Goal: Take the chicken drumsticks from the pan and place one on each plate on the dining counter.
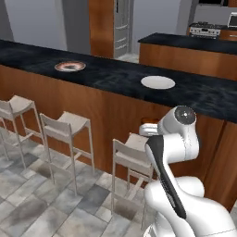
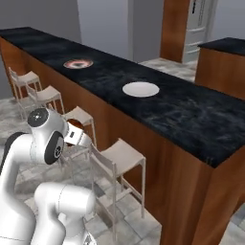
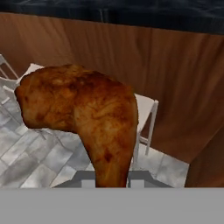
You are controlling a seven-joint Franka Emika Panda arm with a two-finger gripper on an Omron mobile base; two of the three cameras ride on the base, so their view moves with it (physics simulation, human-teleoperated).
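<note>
floor: grey stone tiles (image 1: 41, 203) | stools (image 1: 67, 125): pale, in row | walls: grey (image 1: 41, 21)

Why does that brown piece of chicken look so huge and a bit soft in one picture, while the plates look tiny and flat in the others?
Hand view: the golden-brown chicken drumstick sits right before the lens in the shut gripper, so it looms, its texture smeared. Left base view: the round white plate is far off, evenly lit, without glare. Right base view: the black marbled counter top looks matte and grainy.
</note>
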